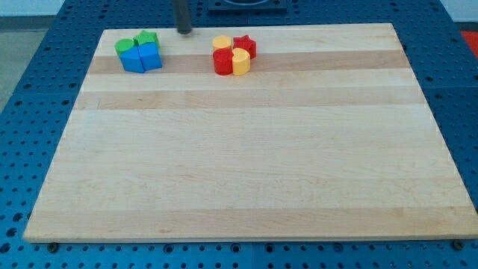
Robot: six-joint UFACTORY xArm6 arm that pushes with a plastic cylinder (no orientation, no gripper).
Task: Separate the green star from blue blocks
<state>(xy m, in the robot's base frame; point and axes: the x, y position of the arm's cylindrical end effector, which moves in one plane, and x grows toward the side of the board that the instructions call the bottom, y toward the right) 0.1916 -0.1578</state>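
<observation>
The green star (147,39) sits at the view's top left of the wooden board (246,149), touching a second green block (125,47) on its left. Two blue blocks lie just below them, one on the left (134,59) and one on the right (151,56), pressed together and against the green ones. My tip (183,31) stands near the board's top edge, a short way to the right of the green star and apart from it.
A second cluster lies right of my tip: a yellow block (222,42), a red star (245,46), a red block (222,62) and a yellow block (240,63). Blue perforated table (37,112) surrounds the board.
</observation>
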